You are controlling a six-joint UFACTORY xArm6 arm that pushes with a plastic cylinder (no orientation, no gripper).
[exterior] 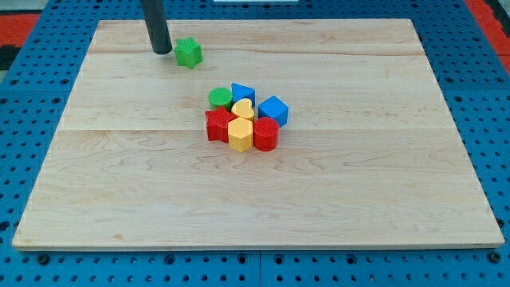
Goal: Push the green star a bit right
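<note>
Green, the star (189, 53) sits at the upper left of the wooden desk (358, 191), my tip (162, 51) just beside its left. There are no fingers, only the rod; the other blocks cluster mid-frame.

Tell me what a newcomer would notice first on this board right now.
Probably the tight cluster of blocks near the board's middle: a green round block, two blue blocks, two yellow ones and two red ones, packed together. Next, the green star sitting alone near the view's top left, with my tip just to its left, close beside it on the wooden board.
</note>
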